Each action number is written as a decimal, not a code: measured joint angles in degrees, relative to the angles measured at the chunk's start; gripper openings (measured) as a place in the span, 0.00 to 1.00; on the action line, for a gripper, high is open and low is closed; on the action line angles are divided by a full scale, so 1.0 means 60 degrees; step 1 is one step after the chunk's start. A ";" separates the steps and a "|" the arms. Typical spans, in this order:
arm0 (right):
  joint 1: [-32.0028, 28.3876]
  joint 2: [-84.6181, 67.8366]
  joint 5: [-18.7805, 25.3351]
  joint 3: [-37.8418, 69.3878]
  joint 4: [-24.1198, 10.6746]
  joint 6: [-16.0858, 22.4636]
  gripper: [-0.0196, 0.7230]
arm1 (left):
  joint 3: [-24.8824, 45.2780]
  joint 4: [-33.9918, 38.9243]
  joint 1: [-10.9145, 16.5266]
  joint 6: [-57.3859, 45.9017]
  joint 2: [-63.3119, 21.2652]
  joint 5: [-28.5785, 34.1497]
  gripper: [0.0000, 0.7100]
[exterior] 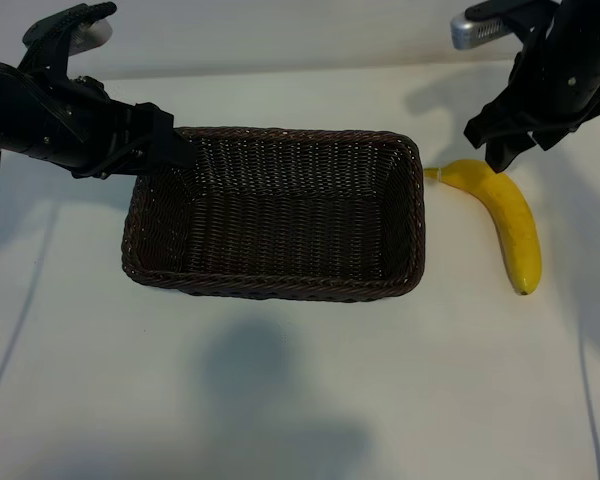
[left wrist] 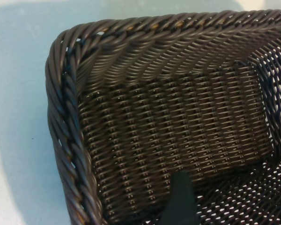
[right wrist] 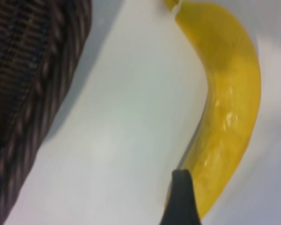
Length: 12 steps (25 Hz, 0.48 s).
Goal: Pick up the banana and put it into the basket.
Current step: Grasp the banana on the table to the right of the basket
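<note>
1. The basket (exterior: pixel 273 212) sits on the white table (exterior: pixel 280 390) about midway between the table's left and right edges, a little toward the far edge. It is dark brown wicker and has nothing in it.
2. The banana (exterior: pixel 506 222) lies flat on the table just beside the basket's right end, toward the right edge. Its pale stem points at the basket rim and its dark tip points toward the near edge.
3. The right pincer (exterior: pixel 500 152) hangs over the stem end of the banana, pointing steeply down with its jaws spread wide. It holds nothing. From the right wrist view one dark finger (right wrist: pixel 180 199) overlaps the banana (right wrist: pixel 229 108), though I cannot say whether it touches the peel.
4. The left pincer (exterior: pixel 170 150) is at the basket's far left corner, by the rim, jaws wide and holding nothing. In the left wrist view one fingertip (left wrist: pixel 180 201) shows over the woven floor of the basket (left wrist: pixel 65 140).
</note>
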 joint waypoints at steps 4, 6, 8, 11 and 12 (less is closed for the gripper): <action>0.0000 0.0000 -0.0991 0.0711 -0.0031 -0.0032 0.80 | 0.0000 0.0000 0.0000 0.0000 0.0000 0.0000 0.84; 0.0000 0.0000 -0.1453 0.0990 -0.0108 -0.0033 0.80 | 0.0000 0.0000 0.0000 0.0000 0.0000 0.0000 0.84; 0.0000 0.0000 -0.1811 0.1178 -0.0212 -0.0033 0.80 | 0.0000 0.0000 0.0000 0.0000 0.0000 0.0000 0.84; 0.0000 0.0000 -0.2089 0.1248 -0.0429 -0.0033 0.80 | 0.0000 0.0000 0.0000 0.0000 0.0000 0.0000 0.84; 0.0000 0.0000 -0.2122 0.1248 -0.0465 -0.0033 0.80 | 0.0000 0.0000 0.0000 0.0000 0.0000 0.0000 0.84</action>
